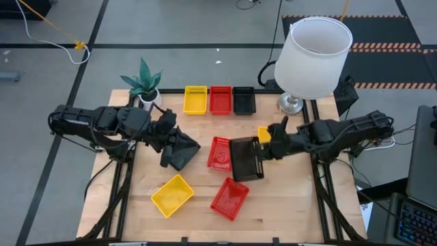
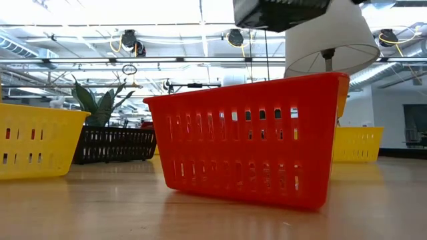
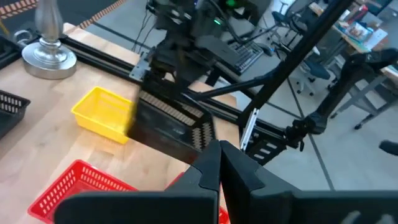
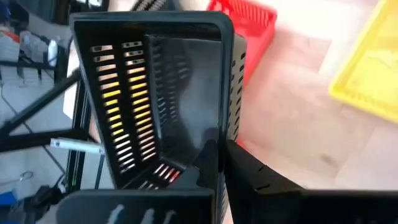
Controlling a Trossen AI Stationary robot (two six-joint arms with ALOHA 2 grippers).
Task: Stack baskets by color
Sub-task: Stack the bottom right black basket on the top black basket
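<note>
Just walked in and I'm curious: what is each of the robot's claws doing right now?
Left gripper: closed, holding nothing.
Right gripper: closed on the wall of a black basket, lifted near the table's middle.

The right gripper (image 1: pixel 265 152) reaches toward the table's middle, fingers clamped together. The left gripper (image 1: pixel 166 158) hovers left of centre, fingers closed.

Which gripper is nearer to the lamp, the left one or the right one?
The right gripper is nearer: it is just in front of the lamp, shut on a black basket. The left gripper is farther, across the table's middle.
</note>
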